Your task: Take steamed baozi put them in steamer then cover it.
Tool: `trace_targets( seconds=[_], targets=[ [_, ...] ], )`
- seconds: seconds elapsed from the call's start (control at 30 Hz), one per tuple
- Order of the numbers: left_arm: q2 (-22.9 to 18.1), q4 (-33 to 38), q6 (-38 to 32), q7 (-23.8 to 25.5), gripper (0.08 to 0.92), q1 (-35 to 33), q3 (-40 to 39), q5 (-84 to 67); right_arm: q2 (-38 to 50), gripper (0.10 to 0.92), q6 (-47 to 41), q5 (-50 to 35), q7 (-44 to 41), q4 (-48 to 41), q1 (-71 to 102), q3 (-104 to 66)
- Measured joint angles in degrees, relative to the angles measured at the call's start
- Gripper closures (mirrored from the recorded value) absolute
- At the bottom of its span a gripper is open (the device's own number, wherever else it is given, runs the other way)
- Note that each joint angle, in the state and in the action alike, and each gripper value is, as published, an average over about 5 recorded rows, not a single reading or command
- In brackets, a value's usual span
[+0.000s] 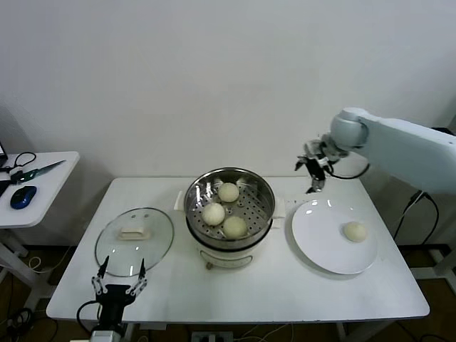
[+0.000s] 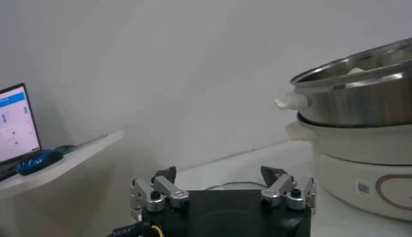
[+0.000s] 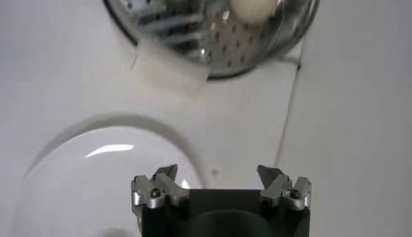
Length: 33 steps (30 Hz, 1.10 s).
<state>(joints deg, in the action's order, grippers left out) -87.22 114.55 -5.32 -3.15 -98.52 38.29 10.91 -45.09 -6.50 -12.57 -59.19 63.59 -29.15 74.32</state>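
Fingers of the left gripper (image 1: 120, 274) are seen spread apart and empty at the near edge of the counter (image 1: 235, 292), at about seven o'clock from the steamer. In the left wrist view the same left gripper (image 2: 222, 187) is shown with its jaws wide and nothing between them.

Just beyond it, the glass lid (image 1: 135, 241) is laid flat on the counter at about nine o'clock from the steamer, its cream handle (image 1: 132, 232) facing up.

At the middle of the counter the steamer (image 1: 229, 206) is set on its white base, uncovered. Three buns are held on its perforated tray: one (image 1: 234, 226) at the near side, one (image 1: 213, 214) at about nine o'clock, and one (image 1: 229, 192) at the far side. In the left wrist view the steamer (image 2: 360, 129) is seen from the side, its steel rim above the white base.

At three o'clock from the steamer a white plate (image 1: 320, 249) is placed, and a fourth bun (image 1: 355, 231) is left on its right part.

Farther back, the right gripper (image 1: 316, 173) is held in the air above the far edge of the plate, its fingers spread and empty. In the right wrist view the right gripper (image 3: 221, 183) is seen open over the plate (image 3: 96, 167), with the steamer (image 3: 212, 32) and one bun (image 3: 254, 8) beyond.

A side table (image 1: 43, 187) with a blue mouse (image 1: 23, 197) is seen at far nine o'clock.
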Motion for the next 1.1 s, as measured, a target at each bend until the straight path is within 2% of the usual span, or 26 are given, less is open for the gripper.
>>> trace_targets(
  seconds=[0.27, 0.63, 1.1],
  targets=[
    [-0.37, -0.2, 0.17, -0.06, 0.177, -0.22, 0.03, 0.69, 2.84, 0.203, 3.1, 6.54, -2.89, -6.77, 11.16, -9.56],
    [-0.85, -0.26, 0.54, -0.16, 0.177, -0.32, 0.07, 1.77, 1.51, 0.203, 7.16, 16.36, -4.37, -15.73, 22.51, -20.99],
    [-1.14, -0.51, 0.53, -0.24, 0.177, -0.55, -0.07, 2.52, -1.81, 0.203, 9.78, 21.77, -4.94, -23.24, 27.42, -28.19]
  ],
)
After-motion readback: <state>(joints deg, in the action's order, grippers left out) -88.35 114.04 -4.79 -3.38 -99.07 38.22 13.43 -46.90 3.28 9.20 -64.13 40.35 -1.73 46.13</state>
